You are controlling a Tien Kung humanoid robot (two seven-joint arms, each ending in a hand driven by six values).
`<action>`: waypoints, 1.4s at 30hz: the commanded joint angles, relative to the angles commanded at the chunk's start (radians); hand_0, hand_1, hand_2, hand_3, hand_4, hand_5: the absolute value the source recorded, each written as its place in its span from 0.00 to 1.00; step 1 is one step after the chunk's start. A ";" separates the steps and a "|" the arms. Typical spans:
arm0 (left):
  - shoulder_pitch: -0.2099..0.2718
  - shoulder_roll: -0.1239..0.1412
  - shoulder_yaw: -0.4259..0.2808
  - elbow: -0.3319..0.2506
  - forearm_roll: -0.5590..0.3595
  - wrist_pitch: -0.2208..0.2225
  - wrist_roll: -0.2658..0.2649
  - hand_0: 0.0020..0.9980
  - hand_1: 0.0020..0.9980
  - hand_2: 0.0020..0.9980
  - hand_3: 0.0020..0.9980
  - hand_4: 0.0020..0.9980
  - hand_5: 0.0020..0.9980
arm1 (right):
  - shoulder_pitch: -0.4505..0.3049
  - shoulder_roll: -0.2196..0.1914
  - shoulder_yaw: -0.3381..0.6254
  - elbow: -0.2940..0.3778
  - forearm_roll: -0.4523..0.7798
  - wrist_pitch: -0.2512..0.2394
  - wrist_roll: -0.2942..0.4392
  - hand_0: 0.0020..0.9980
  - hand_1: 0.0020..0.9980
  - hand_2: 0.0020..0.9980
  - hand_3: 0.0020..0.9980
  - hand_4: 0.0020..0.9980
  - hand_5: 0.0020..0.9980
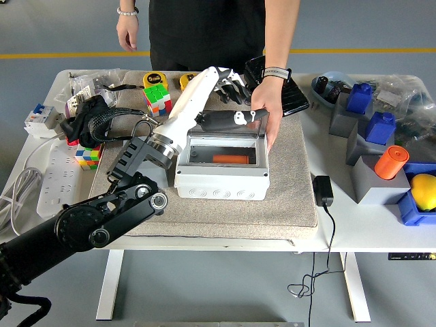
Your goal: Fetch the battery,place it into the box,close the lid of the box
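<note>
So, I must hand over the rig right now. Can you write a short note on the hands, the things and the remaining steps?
Left hand: raised behind the box, fingers spread, holding nothing.
Right hand: out of view.
Battery: orange, lying inside the box.
Lid: clear, still open; a person's hand rests at the box's far right corner.
Done: battery placed.
Left: shut the lid.

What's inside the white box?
An orange battery lies on the floor of the white box. The left hand and the open lid are behind the opening, so the back part is in view too.
</note>
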 joint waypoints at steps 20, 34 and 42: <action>-0.014 0.104 0.024 -0.037 0.178 -0.263 0.312 0.58 0.67 0.66 0.64 1.00 0.55 | 0.001 -0.001 0.008 0.002 0.000 -0.002 0.002 0.60 0.62 0.64 0.56 0.96 0.51; 0.068 0.159 0.039 -0.212 0.166 -0.324 0.379 0.36 0.50 0.55 0.59 1.00 0.58 | -0.001 -0.001 0.006 0.002 -0.002 -0.002 0.002 0.60 0.62 0.64 0.56 0.96 0.51; 0.103 0.154 0.072 -0.181 0.138 -0.311 0.358 0.36 0.50 0.55 0.59 1.00 0.58 | 0.001 0.000 0.002 0.001 -0.001 -0.001 0.002 0.60 0.62 0.64 0.56 0.96 0.51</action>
